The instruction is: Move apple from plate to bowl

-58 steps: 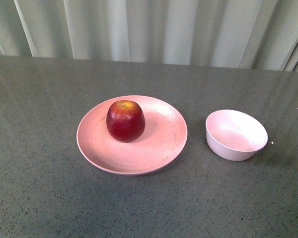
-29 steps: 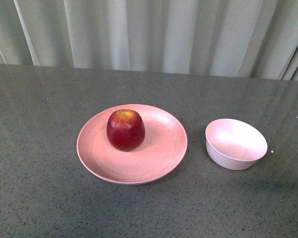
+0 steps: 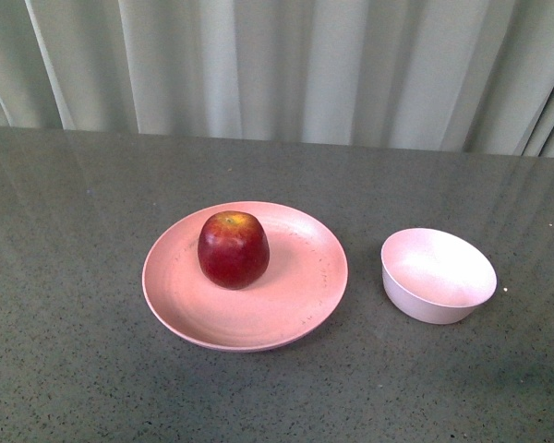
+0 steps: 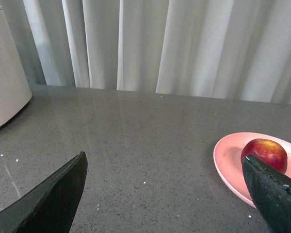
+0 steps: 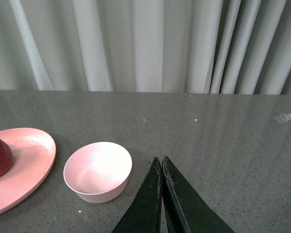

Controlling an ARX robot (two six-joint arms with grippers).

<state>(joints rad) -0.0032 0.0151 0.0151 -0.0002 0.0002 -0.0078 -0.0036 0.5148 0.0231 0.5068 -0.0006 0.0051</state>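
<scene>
Glossy dark red apple (image 3: 233,249) sits upright on the wide shallow pink plate (image 3: 286,305) (stem dip up); the small, deep pale pink bowl (image 3: 438,275) sits empty just beside it.

front: above, angled down on plate (image 3: 300,288), bowl (image 3: 429,309) | left wrist: low, faces curtain (image 4: 184,43), sees plate | right wrist: low, sees both

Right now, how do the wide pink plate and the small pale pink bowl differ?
The wide, shallow pink plate is far broader than the small, deep pale pink bowl. The plate is stronger pink; the bowl whitish inside. The plate holds the dark red apple; the bowl is empty. Both are round.
</scene>
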